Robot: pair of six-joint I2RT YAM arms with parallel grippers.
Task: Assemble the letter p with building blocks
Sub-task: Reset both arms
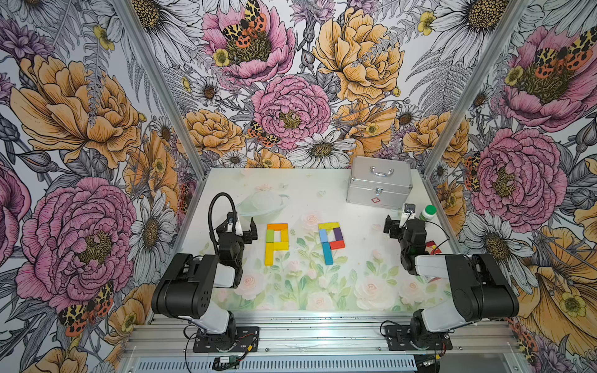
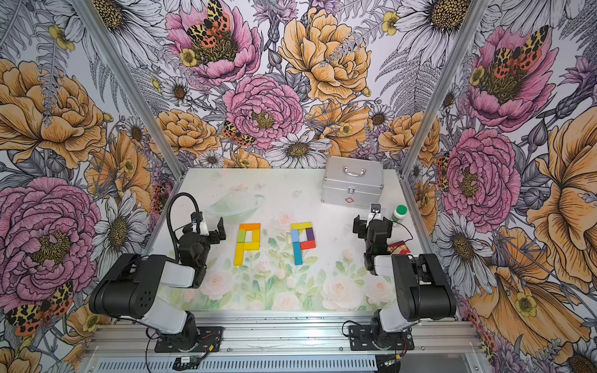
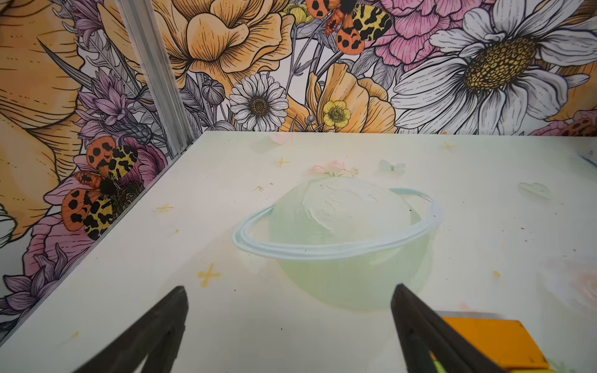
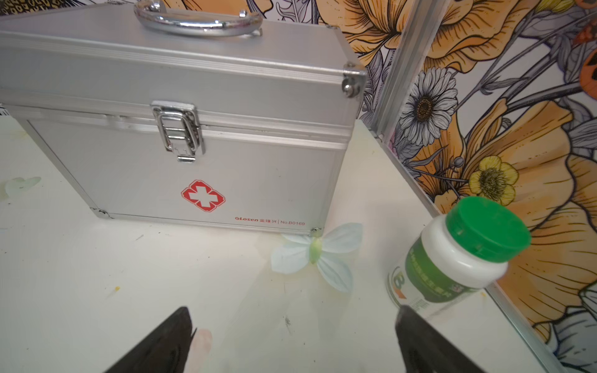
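The building blocks lie flat in two letter-P shapes in both top views. The left P (image 1: 276,242) (image 2: 247,242) has an orange top, a green side and yellow pieces. The right P (image 1: 331,240) (image 2: 302,240) has a yellow top, light blue and purple sides, a red bar and a blue stem. My left gripper (image 1: 240,231) (image 3: 290,290) hovers open just left of the left P, nothing between its fingers. The orange block (image 3: 491,342) shows beside one finger. My right gripper (image 1: 399,222) (image 4: 294,310) stands open and empty, well right of the right P.
A shut silver first-aid case (image 1: 379,185) (image 4: 181,129) stands at the back right. A green-capped white bottle (image 1: 428,213) (image 4: 458,258) stands near the right wall by my right gripper. A red carton (image 1: 433,248) lies partly hidden behind the right arm.
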